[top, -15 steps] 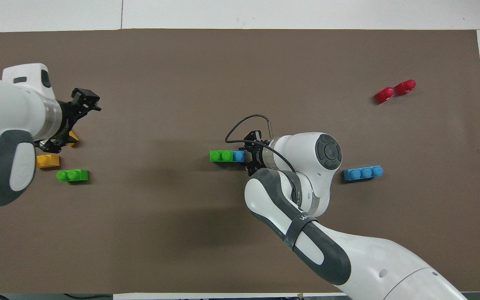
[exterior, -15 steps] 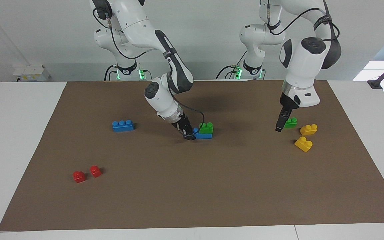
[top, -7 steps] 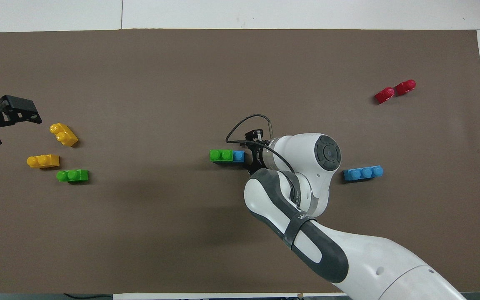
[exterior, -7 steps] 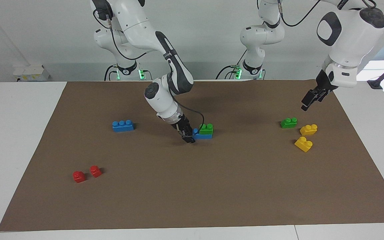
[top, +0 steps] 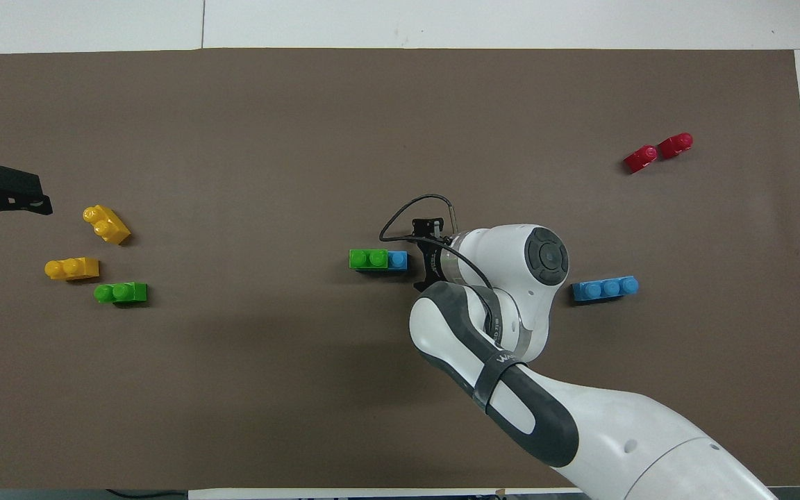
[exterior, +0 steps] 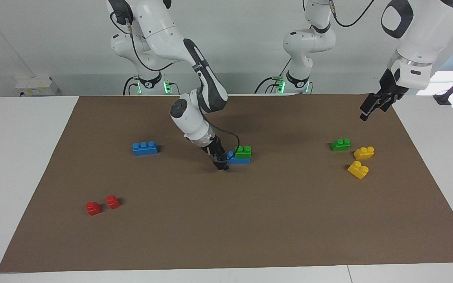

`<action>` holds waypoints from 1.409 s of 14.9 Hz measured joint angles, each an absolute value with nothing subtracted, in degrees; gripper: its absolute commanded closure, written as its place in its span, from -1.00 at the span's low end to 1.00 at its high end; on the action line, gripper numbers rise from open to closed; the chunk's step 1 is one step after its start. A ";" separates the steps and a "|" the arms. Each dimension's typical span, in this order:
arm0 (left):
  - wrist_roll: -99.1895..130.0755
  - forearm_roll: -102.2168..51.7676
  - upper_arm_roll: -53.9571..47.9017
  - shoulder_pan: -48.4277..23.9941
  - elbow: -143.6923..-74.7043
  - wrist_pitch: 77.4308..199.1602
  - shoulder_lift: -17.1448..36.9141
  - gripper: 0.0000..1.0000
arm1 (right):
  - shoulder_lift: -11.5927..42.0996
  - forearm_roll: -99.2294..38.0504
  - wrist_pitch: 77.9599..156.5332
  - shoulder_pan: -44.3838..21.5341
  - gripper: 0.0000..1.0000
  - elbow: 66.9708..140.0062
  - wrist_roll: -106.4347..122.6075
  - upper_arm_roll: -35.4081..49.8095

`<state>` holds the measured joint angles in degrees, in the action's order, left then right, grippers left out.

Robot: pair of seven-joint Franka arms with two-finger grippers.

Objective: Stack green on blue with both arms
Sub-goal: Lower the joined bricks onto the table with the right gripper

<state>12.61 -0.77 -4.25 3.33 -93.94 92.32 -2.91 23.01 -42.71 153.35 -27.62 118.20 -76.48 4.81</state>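
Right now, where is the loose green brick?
The loose green brick lies on the mat toward the left arm's end, beside two yellow bricks, slightly nearer the robots.

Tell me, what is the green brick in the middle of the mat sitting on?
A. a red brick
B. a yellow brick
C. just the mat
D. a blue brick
D: the stacked green brick sits on top of the blue brick, whose bare end stud shows beside it, next to the right gripper.

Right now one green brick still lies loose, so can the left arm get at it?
Probably yes: the left claw hangs above the mat with nothing between it and the loose green brick.
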 measured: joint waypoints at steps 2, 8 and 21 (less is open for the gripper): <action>8.79 -0.77 -4.33 3.32 -93.65 90.98 -2.94 -1.00 | 23.00 -42.71 153.35 -27.62 -1.00 118.20 -76.29 4.81; 4.72 -0.54 -3.26 0.77 -93.25 89.58 -3.64 -1.00 | 23.00 -42.71 153.29 -27.58 -1.00 118.20 -76.25 4.82; 8.67 -0.51 -1.15 -2.76 -92.38 88.37 -3.62 -1.00 | 22.18 -42.71 144.82 -22.03 -1.00 117.80 -67.94 4.77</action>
<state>8.67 -0.51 -1.15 -2.76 -92.38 88.37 -3.62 22.18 -42.71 144.82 -22.03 117.80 -67.94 4.77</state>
